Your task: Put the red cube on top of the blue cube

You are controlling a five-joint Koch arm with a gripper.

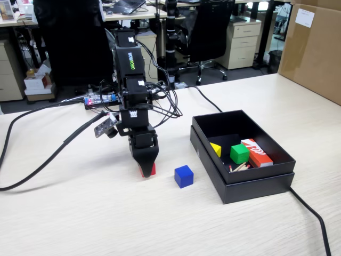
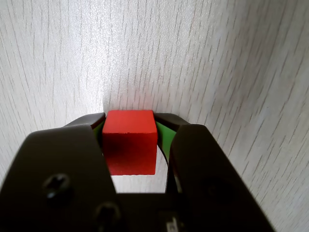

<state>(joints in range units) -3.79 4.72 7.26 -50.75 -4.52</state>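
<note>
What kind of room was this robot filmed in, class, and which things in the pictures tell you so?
Most likely an office or lab workspace. Behind the wooden table in the fixed view stand a black office chair, a drawer cabinet and desks with clutter. The gripper is holding the red cube near the blue cube.

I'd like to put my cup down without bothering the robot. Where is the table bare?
Bare: the near table in front of the hand and blue cube, and the far right between black box and cardboard. Crowded: cables left, and the box's inside.
</note>
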